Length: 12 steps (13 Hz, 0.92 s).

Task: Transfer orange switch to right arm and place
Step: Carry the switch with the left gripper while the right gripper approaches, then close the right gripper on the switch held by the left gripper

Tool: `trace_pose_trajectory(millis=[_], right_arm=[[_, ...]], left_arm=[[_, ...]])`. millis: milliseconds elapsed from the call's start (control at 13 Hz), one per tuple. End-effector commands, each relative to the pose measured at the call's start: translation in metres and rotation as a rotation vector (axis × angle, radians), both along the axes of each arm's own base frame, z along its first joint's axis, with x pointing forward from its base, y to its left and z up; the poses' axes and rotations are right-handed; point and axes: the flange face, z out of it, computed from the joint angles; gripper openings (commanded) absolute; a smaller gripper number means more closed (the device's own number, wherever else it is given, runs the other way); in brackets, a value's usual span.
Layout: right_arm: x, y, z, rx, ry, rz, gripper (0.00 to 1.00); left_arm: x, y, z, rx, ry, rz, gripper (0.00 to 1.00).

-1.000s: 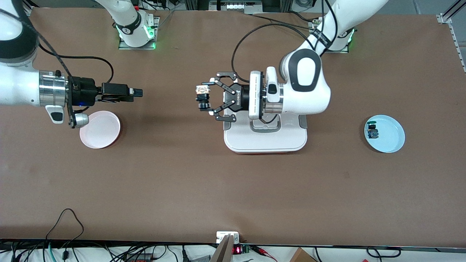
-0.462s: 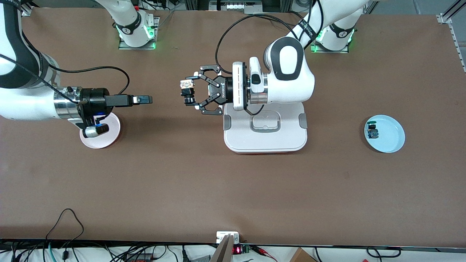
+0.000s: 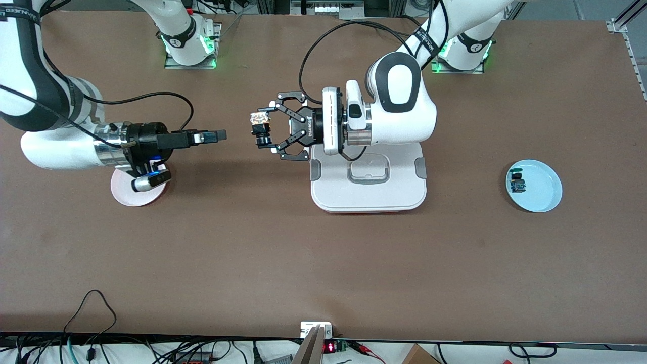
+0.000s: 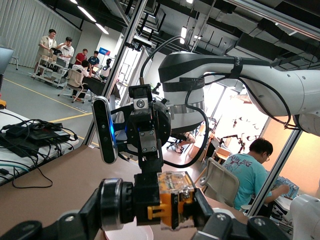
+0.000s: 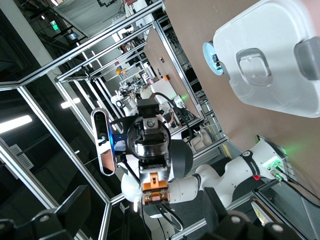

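left pincer [image 3: 266, 132] clamped on the orange switch [image 3: 261, 129] in the air over the bare worktop [image 3: 323, 253] beside the white lidded box [image 3: 368, 182], right pincer [image 3: 218, 135] spread wide, facing the switch, near the pink plate [image 3: 132, 191], blue plate [image 3: 543, 189] toward the left arm's end

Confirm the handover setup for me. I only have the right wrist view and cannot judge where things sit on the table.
Observer: The left gripper holds the orange switch in the air, over bare table beside the white tray.
Operator: Give me my right gripper's position.
Observer: The right gripper is open, level with the switch, with a gap between them.
Operator: Report the drop spot.
Observer: A pink plate lies under the right wrist.
Operator: Anything else out there?
Observer: A blue plate at the left arm's end holds a small black and green part.
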Motion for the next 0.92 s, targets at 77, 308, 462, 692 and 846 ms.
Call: trace_pose_trajectory(millis=[77,308,462,692,846], right_arm=[[-0.008,0.025,0.002,0.035,0.01,0.013,1.0],[-0.006,0.027,-0.01,0.034,0.03,0.011,1.0],[-0.006,0.027,-0.011,0.034,0.04,0.013,1.0],[-0.01,0.03,-0.015,0.034,0.052,0.021,0.98],[-0.012,0.031,-0.01,0.039,0.047,0.029,0.98]], left_arm=[[-0.004,-0.023,0.01,-0.023,-0.004,0.046,0.0],[-0.009,-0.029,0.012,-0.015,-0.01,0.048,0.0],[-0.009,-0.03,0.011,-0.014,-0.009,0.046,0.0],[-0.009,-0.029,0.012,-0.014,-0.011,0.047,0.0],[-0.009,-0.029,0.013,-0.016,-0.011,0.048,0.0]])
